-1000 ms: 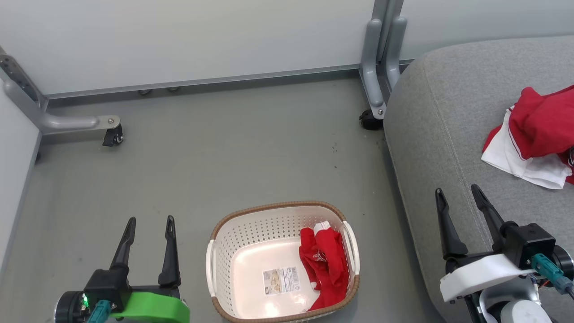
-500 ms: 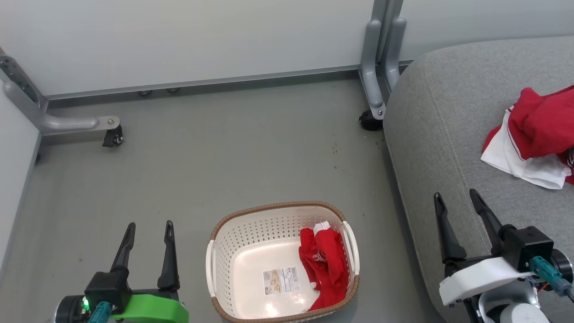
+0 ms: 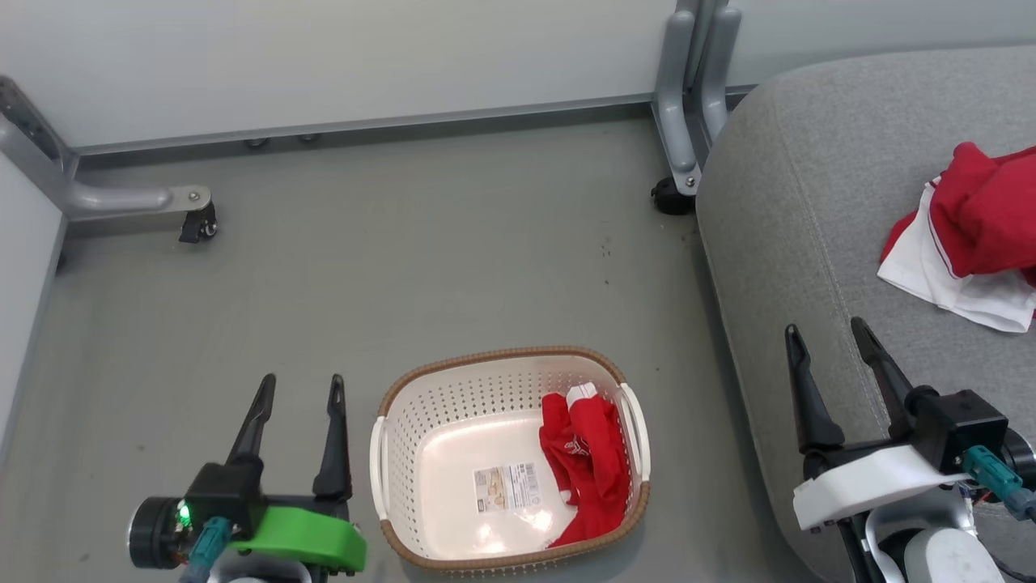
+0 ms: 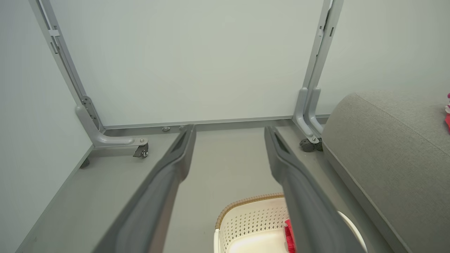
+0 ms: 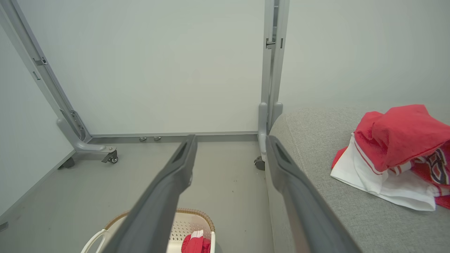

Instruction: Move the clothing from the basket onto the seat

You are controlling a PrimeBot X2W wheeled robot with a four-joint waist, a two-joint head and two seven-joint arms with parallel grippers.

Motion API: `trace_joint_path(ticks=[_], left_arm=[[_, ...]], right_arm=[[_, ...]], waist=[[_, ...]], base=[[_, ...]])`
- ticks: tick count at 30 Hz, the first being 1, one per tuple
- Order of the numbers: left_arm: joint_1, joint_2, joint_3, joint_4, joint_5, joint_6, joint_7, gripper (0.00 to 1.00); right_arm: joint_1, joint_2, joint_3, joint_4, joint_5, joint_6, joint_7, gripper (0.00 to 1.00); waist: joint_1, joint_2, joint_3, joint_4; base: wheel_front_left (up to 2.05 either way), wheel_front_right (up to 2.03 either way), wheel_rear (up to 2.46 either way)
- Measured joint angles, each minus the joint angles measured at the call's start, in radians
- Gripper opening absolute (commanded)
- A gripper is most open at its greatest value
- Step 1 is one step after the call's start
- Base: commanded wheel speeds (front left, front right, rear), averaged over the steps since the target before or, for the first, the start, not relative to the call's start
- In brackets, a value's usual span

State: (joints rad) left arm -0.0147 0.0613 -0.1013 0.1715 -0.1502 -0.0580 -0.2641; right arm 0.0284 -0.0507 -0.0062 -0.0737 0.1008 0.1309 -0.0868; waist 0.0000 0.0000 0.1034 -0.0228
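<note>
The cream basket (image 3: 421,429) with a brown rim stands on the grey floor, and its rim (image 4: 246,202) also shows in the left wrist view. One red garment with white trim (image 3: 587,465) lies crumpled against its right wall. A second red and white garment (image 3: 967,239) (image 5: 393,154) rests on the grey seat (image 3: 817,202) at the right. My left gripper (image 3: 301,387) hangs open just left of the basket, empty. My right gripper (image 3: 827,334) is open above the seat's front edge, nothing between its fingers.
Grey metal frame legs with castors stand at the back left (image 3: 137,202) and beside the seat's corner (image 3: 684,113). Pale wall panels close the back and left. A label sticker (image 3: 506,486) lies on the basket's floor.
The head camera has shifted, so the whole scene sits a little differently. My left gripper has come to the right, closer to the basket. The right gripper has barely moved.
</note>
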Motion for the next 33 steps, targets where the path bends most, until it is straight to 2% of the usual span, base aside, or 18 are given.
trace_joint_path(ticks=[9,15,26,33], left_arm=[[-0.200,-0.011,-0.179,0.102,0.027,-0.032,0.000,1.00],[-0.346,-0.013,-0.352,0.156,-0.035,-0.037,0.000,1.00],[-0.633,-0.014,-0.630,0.377,-0.185,0.012,0.000,1.00],[-0.788,-0.015,-0.741,0.502,-0.336,0.045,0.015,1.00]], right_arm=[[-0.107,-0.020,0.018,-0.051,0.006,0.000,-0.019,1.00],[-0.181,-0.027,0.018,-0.078,0.013,0.000,-0.041,1.00],[-0.314,-0.036,0.027,-0.113,0.020,0.000,-0.095,1.00],[-0.379,-0.033,0.042,-0.117,0.021,0.000,-0.128,1.00]], waist=[[0.0000,0.0000,0.128,0.003],[0.0001,0.0000,0.241,-0.005],[0.0001,0.0000,0.479,-0.038],[0.0002,0.0000,0.631,-0.070]], base=[[0.00,0.00,0.00],[0.00,0.00,0.00],[0.00,0.00,0.00],[0.00,0.00,0.00]])
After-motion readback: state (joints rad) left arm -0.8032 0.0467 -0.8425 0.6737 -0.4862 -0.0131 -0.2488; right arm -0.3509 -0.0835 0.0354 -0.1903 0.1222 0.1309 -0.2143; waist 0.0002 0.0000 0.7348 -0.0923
